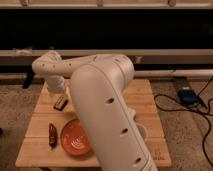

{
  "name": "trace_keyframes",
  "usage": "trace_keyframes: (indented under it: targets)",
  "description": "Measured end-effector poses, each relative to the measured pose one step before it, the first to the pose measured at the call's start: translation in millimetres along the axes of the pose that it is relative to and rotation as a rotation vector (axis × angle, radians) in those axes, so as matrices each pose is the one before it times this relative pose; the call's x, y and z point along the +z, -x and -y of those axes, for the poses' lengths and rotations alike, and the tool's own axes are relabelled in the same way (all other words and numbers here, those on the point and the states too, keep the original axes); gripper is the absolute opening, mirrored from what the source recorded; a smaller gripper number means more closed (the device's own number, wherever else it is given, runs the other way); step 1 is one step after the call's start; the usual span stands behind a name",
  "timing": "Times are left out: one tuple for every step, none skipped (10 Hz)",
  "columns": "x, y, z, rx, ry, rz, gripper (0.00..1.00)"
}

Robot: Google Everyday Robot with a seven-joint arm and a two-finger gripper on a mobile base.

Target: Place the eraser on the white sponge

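Observation:
The eraser [60, 103], a small dark block with an orange-brown edge, lies on the left part of the wooden table [42, 150]. My gripper [59, 93] is at the end of the white arm [100, 100], well above and behind the eraser, not touching it. The white sponge is hidden behind the arm.
An orange bowl [75, 138] sits at the table's front left, with a slim dark red pepper-like thing [52, 135] to its left. The arm covers the middle of the table. A dark device [187, 95] with cables lies on the carpet at the right.

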Motion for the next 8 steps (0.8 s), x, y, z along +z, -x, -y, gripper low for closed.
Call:
trace_keyframes:
  targets:
    - [3.95, 7.26, -6.14, 0.01312, 0.01906, 0.00071, 0.65]
    - [3.81, 5.13, -8.92, 0.00748, 0.01761, -0.00685, 0.65]
    - [7.68, 5.32, -4.62, 0.01422, 0.01596, -0.00737, 0.65]
    - [11.75, 8.96, -0.47, 0.01701, 0.01272, -0.00139, 0.65]
    - [13.21, 7.88, -4.12, 0.00982, 0.01030, -0.00323, 0.65]
    - [8.97, 4.26, -3.69, 0.00003, 0.00065, -0.00008, 0.65]
    - [11.96, 4.69, -4.85, -0.00257, -0.00448, 0.00045, 0.65]
    - [5.92, 4.62, -1.95, 0.00049, -0.00145, 0.00279, 0.65]
